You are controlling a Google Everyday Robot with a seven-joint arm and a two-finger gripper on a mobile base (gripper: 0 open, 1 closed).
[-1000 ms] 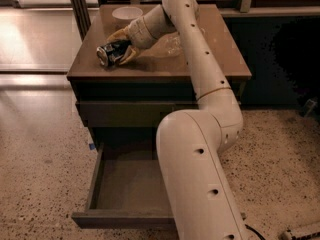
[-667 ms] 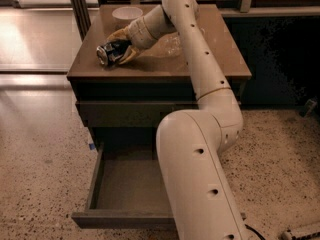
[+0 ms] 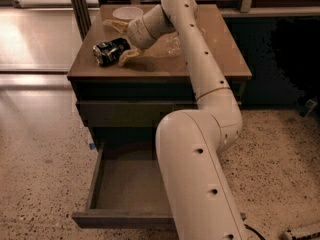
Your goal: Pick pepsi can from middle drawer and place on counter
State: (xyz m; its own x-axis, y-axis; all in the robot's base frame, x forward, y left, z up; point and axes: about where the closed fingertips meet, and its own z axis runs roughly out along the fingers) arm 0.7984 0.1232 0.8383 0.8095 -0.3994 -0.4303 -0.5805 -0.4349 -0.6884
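The pepsi can (image 3: 109,51) lies on its side on the counter (image 3: 220,54) near the front left corner. My gripper (image 3: 120,41) is just right of it and open. One finger (image 3: 113,24) is behind the can and the other finger (image 3: 128,57) touches or nearly touches its right end. The middle drawer (image 3: 127,184) is pulled out below, near the floor, and nothing shows on its visible floor. My arm hides the drawer's right part.
A white bowl (image 3: 127,12) stands at the counter's back left. A clear plastic bottle (image 3: 173,43) lies behind my arm. A closed drawer front (image 3: 125,112) sits under the counter. A dark post (image 3: 78,9) stands at the left.
My gripper has opened and let go of the pepsi can, which now rests on the counter. The fingers have spread apart and the wrist has drawn back slightly to the right.
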